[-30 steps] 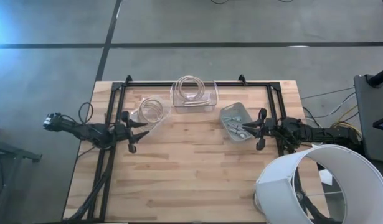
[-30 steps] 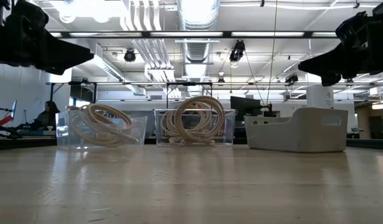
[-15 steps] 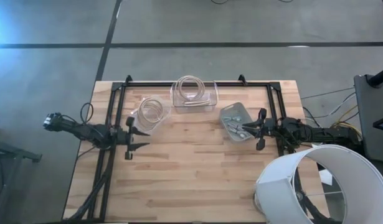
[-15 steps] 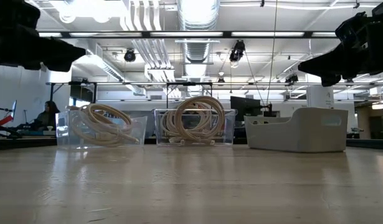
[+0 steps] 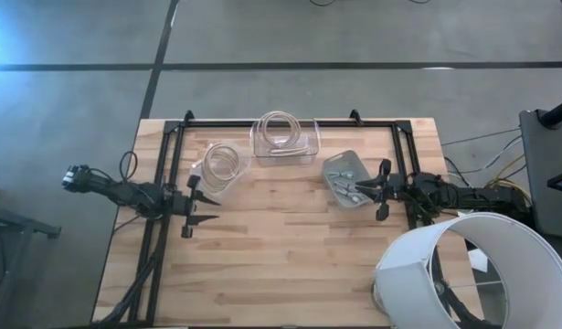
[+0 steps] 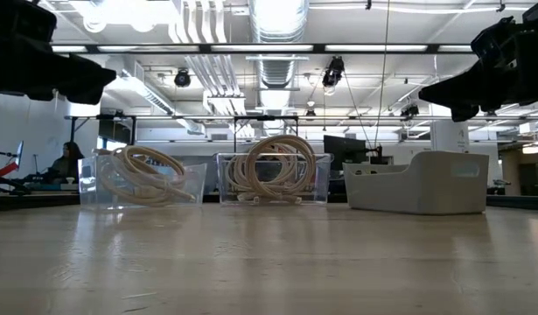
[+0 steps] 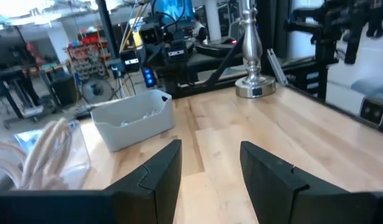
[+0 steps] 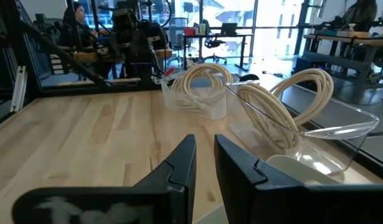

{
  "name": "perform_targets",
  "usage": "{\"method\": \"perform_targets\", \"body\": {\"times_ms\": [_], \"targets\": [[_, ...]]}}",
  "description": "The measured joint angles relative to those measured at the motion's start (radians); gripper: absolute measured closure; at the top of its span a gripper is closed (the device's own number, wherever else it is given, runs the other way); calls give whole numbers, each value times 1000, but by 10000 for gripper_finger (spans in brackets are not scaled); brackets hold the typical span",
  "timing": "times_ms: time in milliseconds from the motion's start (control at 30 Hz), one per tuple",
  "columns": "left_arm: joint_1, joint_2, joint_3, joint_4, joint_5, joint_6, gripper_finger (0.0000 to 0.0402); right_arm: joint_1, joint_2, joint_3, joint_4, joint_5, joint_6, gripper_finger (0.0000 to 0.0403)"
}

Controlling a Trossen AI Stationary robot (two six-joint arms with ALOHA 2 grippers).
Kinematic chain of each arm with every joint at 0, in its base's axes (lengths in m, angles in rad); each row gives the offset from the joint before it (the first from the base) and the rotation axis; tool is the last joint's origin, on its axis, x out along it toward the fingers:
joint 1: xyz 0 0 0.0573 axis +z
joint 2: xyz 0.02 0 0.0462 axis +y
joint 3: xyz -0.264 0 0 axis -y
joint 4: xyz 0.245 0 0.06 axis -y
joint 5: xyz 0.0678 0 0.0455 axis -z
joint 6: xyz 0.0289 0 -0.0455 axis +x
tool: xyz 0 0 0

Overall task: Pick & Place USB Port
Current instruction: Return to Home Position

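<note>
A grey bin (image 5: 340, 174) (image 6: 417, 182) (image 7: 132, 121) stands on the table's right half with small metal USB parts (image 5: 346, 187) lying inside. My right gripper (image 5: 361, 190) (image 8: 205, 142) (image 6: 426, 92) hovers over that bin's right rim, with its fingers a narrow gap apart and nothing between them. My left gripper (image 5: 210, 203) (image 7: 210, 146) (image 6: 89, 79) hangs open and empty above the table's left part, just near of a clear bin (image 5: 221, 164) of coiled cable.
A second clear bin (image 5: 285, 137) (image 8: 291, 118) of coiled cable sits at the far middle. A black frame (image 5: 290, 122) runs along the far edge and both sides. A white lampshade (image 5: 472, 270) overhangs the near right corner, and its metal base (image 7: 253, 87) stands there. Bare wood (image 5: 281, 247) fills the near half.
My left gripper has drawn back from the clear cable bin, toward the table's near edge, staying at about the same height. The right arm and the bins have kept still.
</note>
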Motion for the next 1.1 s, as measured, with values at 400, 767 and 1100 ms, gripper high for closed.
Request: {"method": "perform_targets", "body": {"times_ms": [400, 767, 1100], "targets": [[0, 0, 2, 13, -10, -41, 234, 0, 0, 0, 3, 26, -79, 351], [0, 0, 4, 15, -10, -43, 234, 0, 0, 0, 4, 26, -77, 351], [0, 0, 4, 16, -9, -43, 234, 0, 0, 0, 4, 26, -78, 351]]}}
